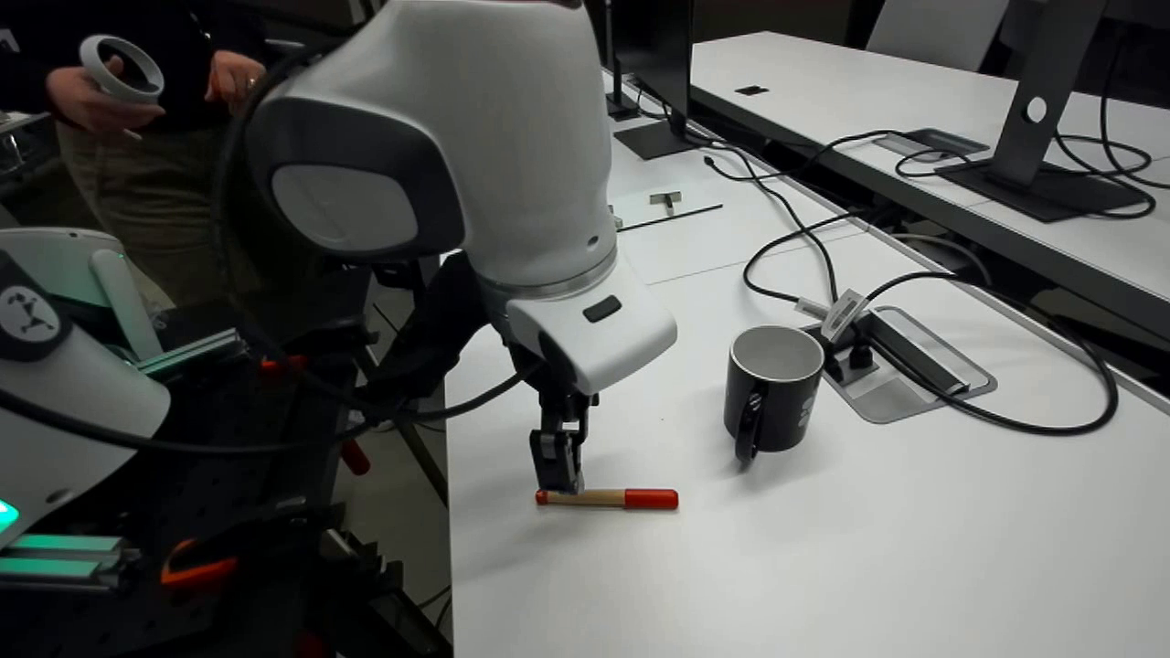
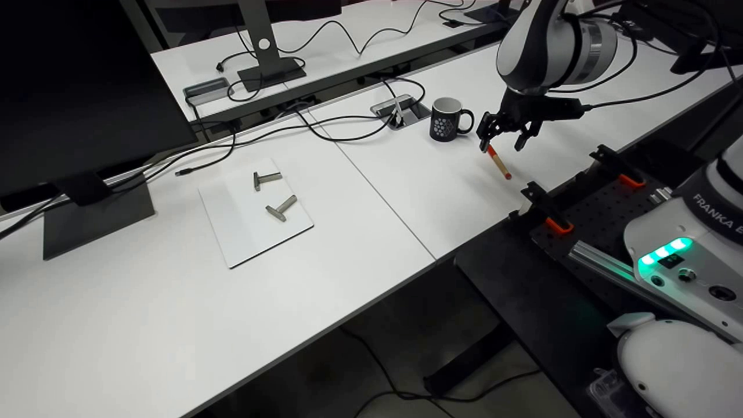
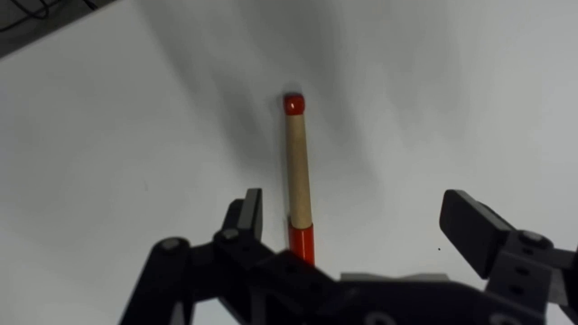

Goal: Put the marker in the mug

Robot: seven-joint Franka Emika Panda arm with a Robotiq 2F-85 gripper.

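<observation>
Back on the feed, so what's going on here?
The robot arm holds its open gripper over the red and tan marker, which lies on the desk, not yet gripped. In both exterior views the black mug stands upright on the same desk, apart from the marker. Both the grasp and the drop remain.

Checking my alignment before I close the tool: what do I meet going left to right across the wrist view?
Dark cables in the top corner, one fingertip, the red-and-tan marker, the opposite fingertip.
</observation>
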